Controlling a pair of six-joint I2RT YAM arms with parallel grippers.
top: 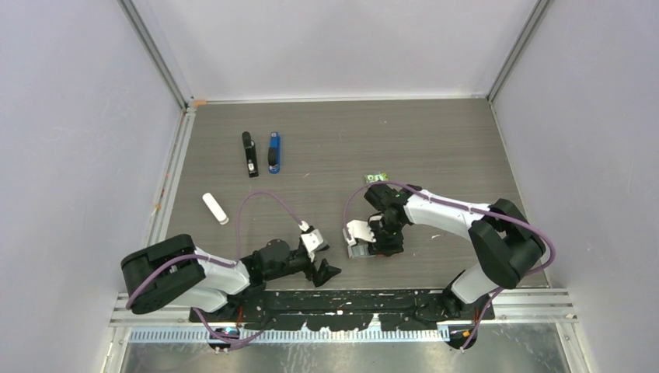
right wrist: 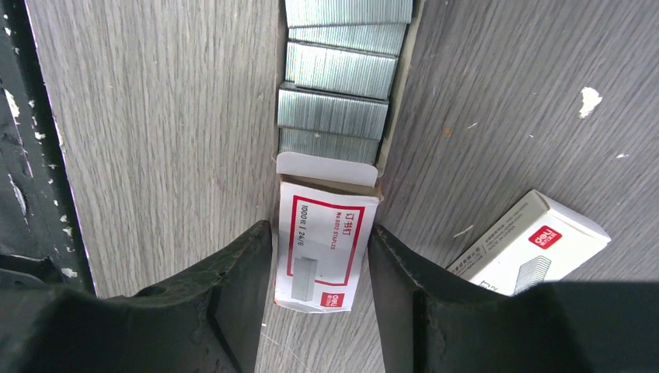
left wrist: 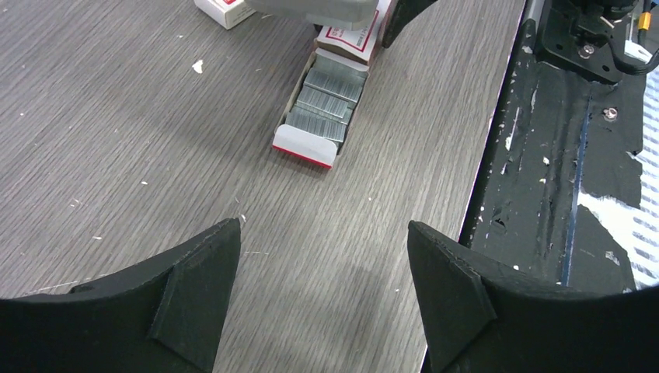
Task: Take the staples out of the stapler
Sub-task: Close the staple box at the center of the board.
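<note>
The blue stapler (top: 273, 151) lies closed at the back of the table, far from both grippers. My right gripper (top: 385, 245) (right wrist: 320, 233) is opening around the sleeve of a red-and-white staple box (right wrist: 322, 256), one finger on each long side. The box's tray is slid out and holds rows of silver staples (right wrist: 336, 113), which also show in the left wrist view (left wrist: 326, 97). My left gripper (top: 325, 268) (left wrist: 322, 233) is open and empty, low over the table just left of that box.
A black stapler (top: 249, 154) lies beside the blue one. A white tube (top: 215, 207) lies at the left. A green packet (top: 377, 178) sits behind the right arm. A second white staple box (right wrist: 528, 241) lies next to the right gripper. The black base rail (left wrist: 559, 155) is at the near edge.
</note>
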